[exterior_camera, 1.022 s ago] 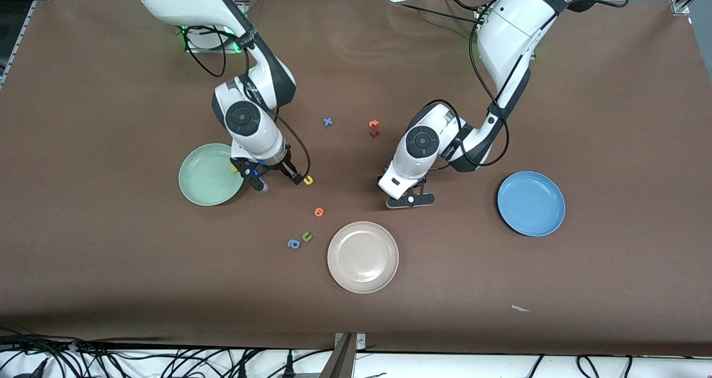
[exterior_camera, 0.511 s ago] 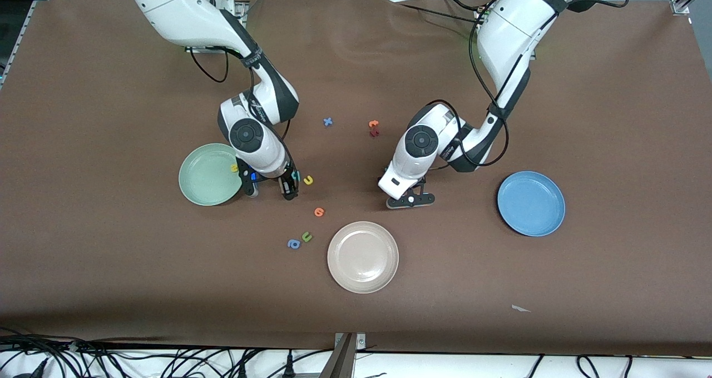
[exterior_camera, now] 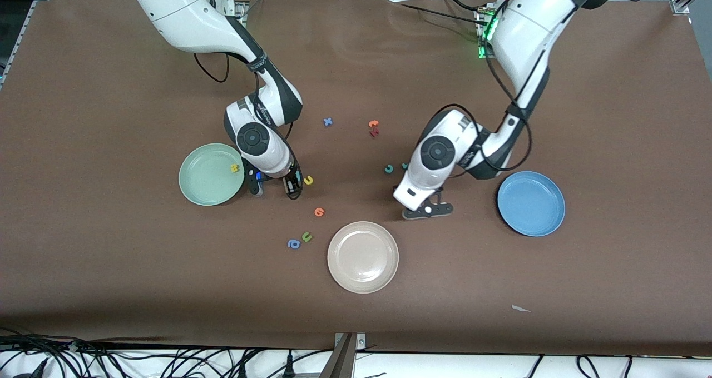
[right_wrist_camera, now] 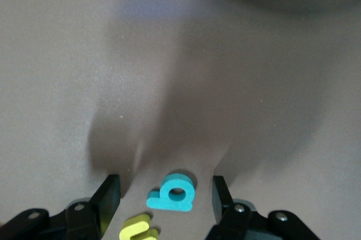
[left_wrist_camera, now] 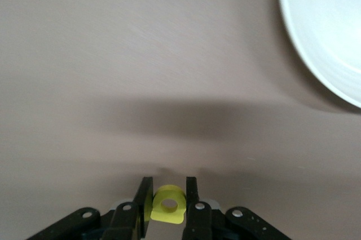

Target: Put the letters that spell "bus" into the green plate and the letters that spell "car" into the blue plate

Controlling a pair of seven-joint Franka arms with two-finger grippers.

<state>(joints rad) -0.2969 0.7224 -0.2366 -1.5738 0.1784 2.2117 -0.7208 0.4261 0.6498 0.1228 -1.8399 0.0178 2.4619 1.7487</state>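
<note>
1. Clock directions are read on the front view, with 12 o'clock toward the robots' bases.
2. The right end effector (right_wrist_camera: 163,199) is set low at the counter (exterior_camera: 111,255), at 3 o'clock of the green plate (exterior_camera: 192,192). Its fingers (right_wrist_camera: 107,200) are spread, one on each side of the teal b (right_wrist_camera: 172,192), with a gap showing on both sides.
3. The yellow u (exterior_camera: 307,180) lies flat on the counter, just beside the b and at 3 o'clock of the right end effector.
4. The yellow m (exterior_camera: 235,168) is seen inside the green plate, close to the rim at about 3 o'clock.
5. The left end effector (exterior_camera: 427,210) is over bare counter at 2 o'clock of the beige-white plate (exterior_camera: 362,286) and 9 o'clock of the blue plate (exterior_camera: 531,230). Its fingers are pinched on the yellow a (left_wrist_camera: 168,205).
6. The teal c (exterior_camera: 389,169) and the teal r (exterior_camera: 404,166) lie on the counter near each other, at 11 o'clock of the left end effector.
7. Nothing is seen in the blue plate.
8. The orange letter (exterior_camera: 319,212), green u (exterior_camera: 306,236) and blue a (exterior_camera: 293,244) lie at 9 to 10 o'clock of the beige-white plate.
</note>
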